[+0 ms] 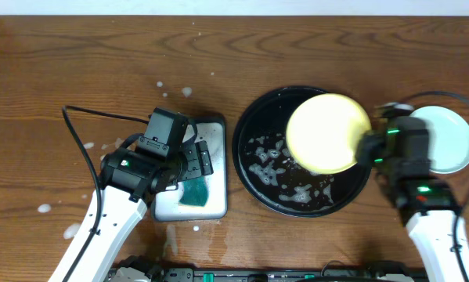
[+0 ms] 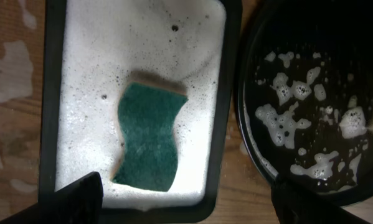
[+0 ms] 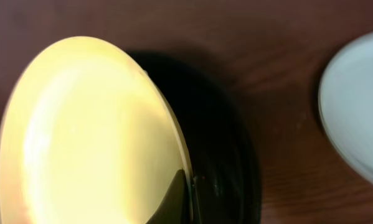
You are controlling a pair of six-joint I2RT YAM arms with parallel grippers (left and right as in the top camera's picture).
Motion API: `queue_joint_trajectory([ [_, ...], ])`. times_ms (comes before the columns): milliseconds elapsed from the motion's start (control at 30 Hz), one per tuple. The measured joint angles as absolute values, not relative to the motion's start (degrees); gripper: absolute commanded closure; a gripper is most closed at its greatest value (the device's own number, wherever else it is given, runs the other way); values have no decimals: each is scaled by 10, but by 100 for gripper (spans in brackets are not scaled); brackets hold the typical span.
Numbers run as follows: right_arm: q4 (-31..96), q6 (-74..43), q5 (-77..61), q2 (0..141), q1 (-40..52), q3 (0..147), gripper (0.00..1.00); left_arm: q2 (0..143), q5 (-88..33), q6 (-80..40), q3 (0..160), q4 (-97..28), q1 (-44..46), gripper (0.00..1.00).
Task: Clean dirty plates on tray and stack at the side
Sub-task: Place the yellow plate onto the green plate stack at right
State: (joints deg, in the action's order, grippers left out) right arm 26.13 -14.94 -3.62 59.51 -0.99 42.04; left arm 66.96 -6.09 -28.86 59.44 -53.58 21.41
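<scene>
Yellow plate (image 1: 328,133) hangs tilted over the foamy black tray (image 1: 248,117), clenched at its rim by the right tool (image 1: 366,147); left tool (image 2: 192,202) gapes over the sponge (image 2: 147,137).

A green sponge (image 2: 147,138) is lying flat in a white tray (image 1: 216,210) — suds (image 2: 142,43) are covering its floor. The tray is sitting on a wooden bench (image 1: 62,55), with foam spots (image 1: 45,208) lying scattered beside it.

The glossy round yellow plate (image 1: 328,133) was seen plain; the large round black tray (image 1: 250,125) was flecked with white foam (image 1: 264,159).
</scene>
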Motion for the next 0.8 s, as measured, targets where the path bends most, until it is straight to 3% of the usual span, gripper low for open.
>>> queue_joint_trajectory([
  [100,260,-197,-149,596,-165,427,99,670,-61,-289,594,-536,214,13],
  [300,237,-281,-213,642,-370,431,99,670,-61,-289,594,-536,214,13],
  [567,145,-352,-145,758,-459,432,99,670,-61,-288,594,-536,214,13],
  [600,145,-356,-133,769,-460,432,95,670,-61,-288,594,-536,214,13],
  [667,144,-358,-117,791,-459,432,66,670,-61,-289,594,-536,214,13],
  [700,143,-354,-113,802,-459,432,57,670,-61,-289,594,-536,214,13],
  [800,138,-341,-105,828,-459,432,44,670,-61,-289,594,-536,214,13],
])
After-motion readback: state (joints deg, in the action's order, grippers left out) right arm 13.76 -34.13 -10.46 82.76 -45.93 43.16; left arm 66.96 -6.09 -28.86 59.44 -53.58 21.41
